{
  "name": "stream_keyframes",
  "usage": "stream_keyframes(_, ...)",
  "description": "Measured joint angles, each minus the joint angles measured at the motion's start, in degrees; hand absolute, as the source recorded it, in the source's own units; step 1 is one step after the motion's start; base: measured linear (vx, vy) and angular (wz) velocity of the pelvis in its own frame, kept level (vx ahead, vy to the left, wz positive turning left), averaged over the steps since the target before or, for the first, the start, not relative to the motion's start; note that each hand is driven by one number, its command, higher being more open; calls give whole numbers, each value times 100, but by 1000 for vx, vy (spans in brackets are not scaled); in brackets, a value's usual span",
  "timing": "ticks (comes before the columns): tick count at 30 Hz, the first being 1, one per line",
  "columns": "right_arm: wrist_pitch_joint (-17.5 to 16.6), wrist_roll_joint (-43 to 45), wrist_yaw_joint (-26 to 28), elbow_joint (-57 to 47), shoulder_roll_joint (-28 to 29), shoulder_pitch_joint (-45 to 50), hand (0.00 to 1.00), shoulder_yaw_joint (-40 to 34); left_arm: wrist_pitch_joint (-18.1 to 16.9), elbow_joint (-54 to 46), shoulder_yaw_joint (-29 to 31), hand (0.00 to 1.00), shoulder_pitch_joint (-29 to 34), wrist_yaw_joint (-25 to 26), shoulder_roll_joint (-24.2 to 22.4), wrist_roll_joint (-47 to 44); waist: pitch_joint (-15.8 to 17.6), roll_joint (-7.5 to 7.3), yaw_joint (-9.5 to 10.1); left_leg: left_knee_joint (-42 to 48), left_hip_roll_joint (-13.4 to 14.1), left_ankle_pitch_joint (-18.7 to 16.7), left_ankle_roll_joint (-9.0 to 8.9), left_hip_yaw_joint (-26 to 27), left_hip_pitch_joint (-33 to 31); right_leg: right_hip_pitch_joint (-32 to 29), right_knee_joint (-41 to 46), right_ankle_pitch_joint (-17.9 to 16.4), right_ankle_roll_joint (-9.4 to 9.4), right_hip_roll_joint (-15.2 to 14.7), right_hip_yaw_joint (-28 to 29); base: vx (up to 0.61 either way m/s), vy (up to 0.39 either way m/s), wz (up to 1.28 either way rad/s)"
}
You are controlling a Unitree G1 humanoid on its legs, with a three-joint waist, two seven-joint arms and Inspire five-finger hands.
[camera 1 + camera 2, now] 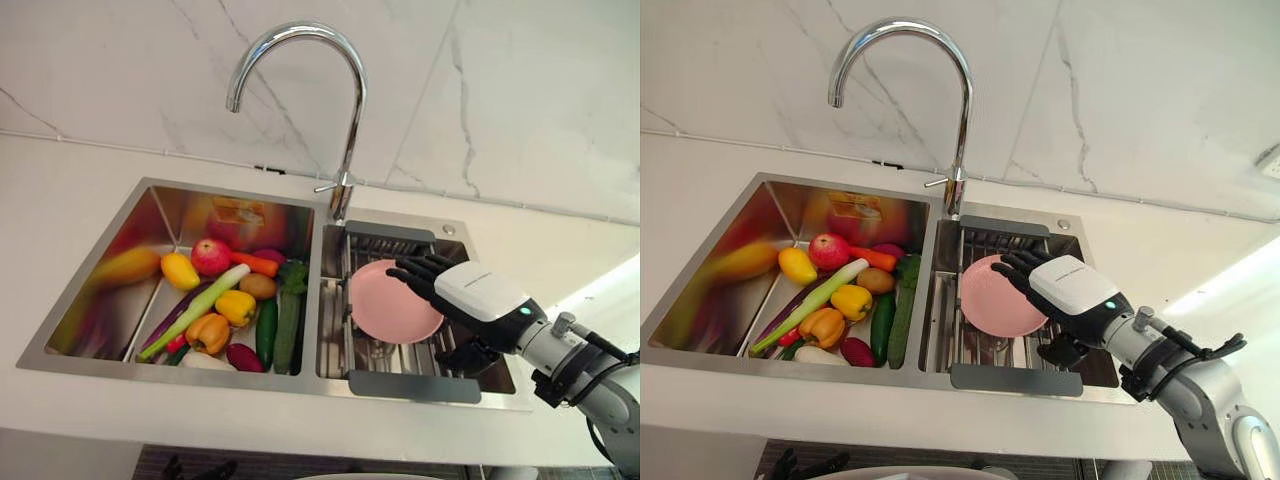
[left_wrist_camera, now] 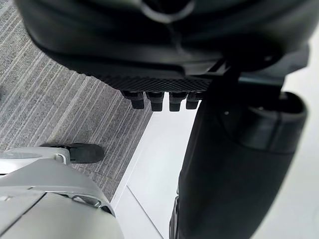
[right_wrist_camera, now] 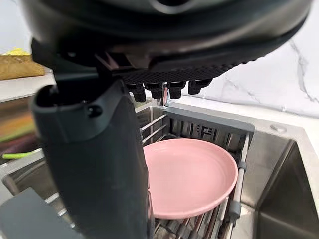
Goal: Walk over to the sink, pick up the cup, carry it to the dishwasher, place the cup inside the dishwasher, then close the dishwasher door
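Veggies [image 1: 215, 300] of many colours fill the left bowl of the shiny steel sink [image 1: 120, 372]. The curved silver tap [image 1: 350, 120] stands behind the middle of it. In the right bowl we see a grey wire rack [image 3: 209, 122], and on it leans a round pink plate [image 1: 390, 305], tipped up a bit. The job talks about a cup, but what we find here to carry is this plate.

Our right hand [image 1: 480, 292] is just over the plate's right side, with its dark fingers reaching across the rim. The fingers are loose and a little bent. They are not holding anything, and we cannot tell if they touch the plate yet. Our left hand [image 2: 159, 35] hangs down over the grey striped floor [image 2: 60, 99], loose too, with nothing in it.

We think the plate is light and stiff, so it will not bend. It looks smooth, so it may slip, and it could crack if it falls. We think the best place to hold it is the rim near our hand, with the thumb on one side and the fingers on the other, pinched tight.
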Motion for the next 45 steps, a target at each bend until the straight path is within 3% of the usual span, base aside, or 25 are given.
stream_keyframes(6, -129, -560, -446, 135, 6, -68, 100, 18, 2, 10, -34, 100, -7, 7, -2, 1, -3, -6, 21, -7, 0, 2, 2, 11, 2, -10, 0, 0, -1, 3, 22, -6, -9, -2)
stream_keyframes(34, 215, -1137, -400, 1229, 126, -254, 100, 920, 189, 14, -415, 100, -36, -7, 56, -15, -113, 79, 60, -7, -13, 104, 22, -224, -139, -35, 0, -14, -23, -7, -113, -22, -20, 3)
stream_keyframes(45, 222, -1365, -475, 1346, 127, -265, 100, 1004, 235, 10, -625, 100, -19, -36, 149, -18, -151, 157, 186, -8, -14, 166, 6, -270, -171, -24, 8, -20, -28, -19, -182, -41, -18, 3)
